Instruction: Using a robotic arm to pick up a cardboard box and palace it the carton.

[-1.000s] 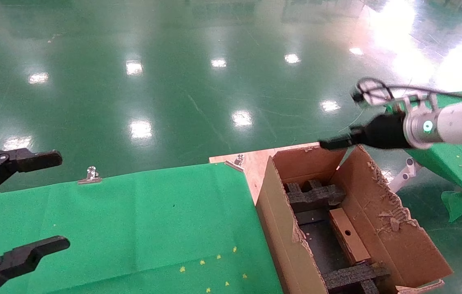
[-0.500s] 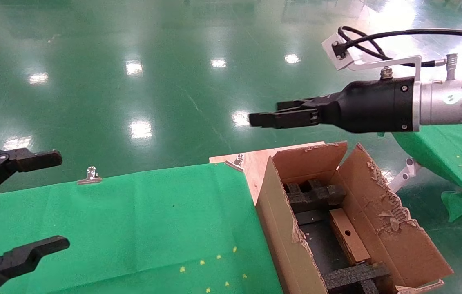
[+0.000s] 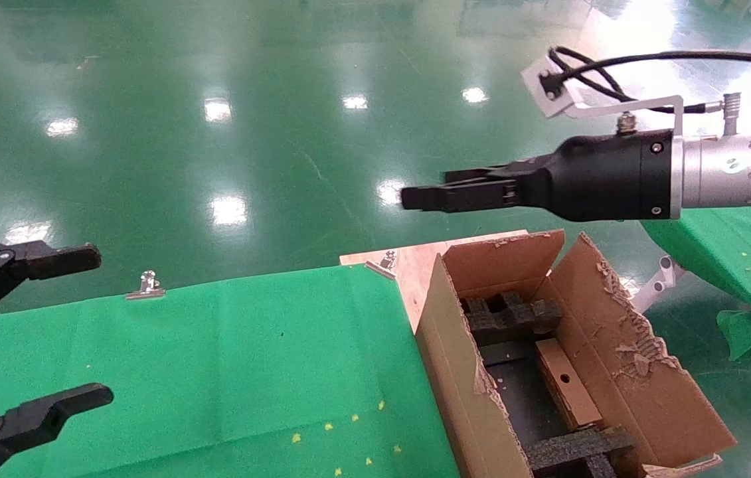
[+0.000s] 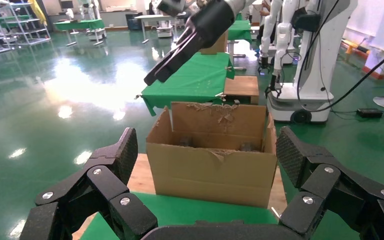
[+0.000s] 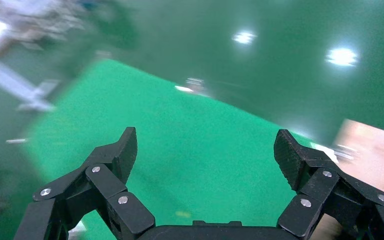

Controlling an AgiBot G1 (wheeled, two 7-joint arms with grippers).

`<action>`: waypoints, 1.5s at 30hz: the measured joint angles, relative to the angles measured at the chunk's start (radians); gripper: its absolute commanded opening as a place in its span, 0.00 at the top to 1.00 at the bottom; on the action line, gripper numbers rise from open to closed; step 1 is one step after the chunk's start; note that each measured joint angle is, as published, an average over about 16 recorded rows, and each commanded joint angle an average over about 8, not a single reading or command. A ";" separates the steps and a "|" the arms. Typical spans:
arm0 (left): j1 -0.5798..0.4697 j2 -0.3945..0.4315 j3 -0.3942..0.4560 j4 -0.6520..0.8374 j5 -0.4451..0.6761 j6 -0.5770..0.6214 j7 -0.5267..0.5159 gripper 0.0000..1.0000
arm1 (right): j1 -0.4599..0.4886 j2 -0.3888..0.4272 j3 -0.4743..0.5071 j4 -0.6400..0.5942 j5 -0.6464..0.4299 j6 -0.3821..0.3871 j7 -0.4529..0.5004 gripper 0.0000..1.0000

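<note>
Head view shows the cardboard box (image 3: 566, 382) already lying inside the carton (image 3: 621, 372), along its right-hand wall at about 5 o'clock in the frame, with its small round hole facing up. It looks light and stiff, a closed rectangular shape that should not crush under a moderate squeeze. Any glossy tape on it would make the faces slippery, so I would judge the surest hold to be across the two long narrow sides near the middle, clear of the hole.

Black foam inserts (image 3: 511, 315) sit at the far end of the carton, another foam piece (image 3: 578, 446) at the near end, and the box rests in the dark channel between them. The carton's flaps are torn and ragged, and it stands on the bare wooden end of the green-covered bench (image 3: 216, 358).

The right gripper (image 3: 425, 197) hovers above and beyond the carton at about 1 o'clock, its fingers spread and holding nothing, as its wrist view confirms. The left gripper (image 3: 50, 328) is parked at 8 o'clock over the bench, fingers (image 4: 112, 160) wide apart and empty.
</note>
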State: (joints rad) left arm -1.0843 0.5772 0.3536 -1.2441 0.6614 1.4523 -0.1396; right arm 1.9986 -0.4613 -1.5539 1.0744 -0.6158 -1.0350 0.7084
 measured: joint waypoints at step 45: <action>0.000 0.000 0.000 0.000 0.000 0.000 0.000 0.00 | -0.719 -0.117 0.991 0.163 -0.089 -0.358 -0.405 0.00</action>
State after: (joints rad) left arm -1.0844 0.5771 0.3537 -1.2441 0.6612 1.4522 -0.1395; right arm 1.2798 -0.5779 -0.5627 1.2377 -0.7051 -1.3932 0.3034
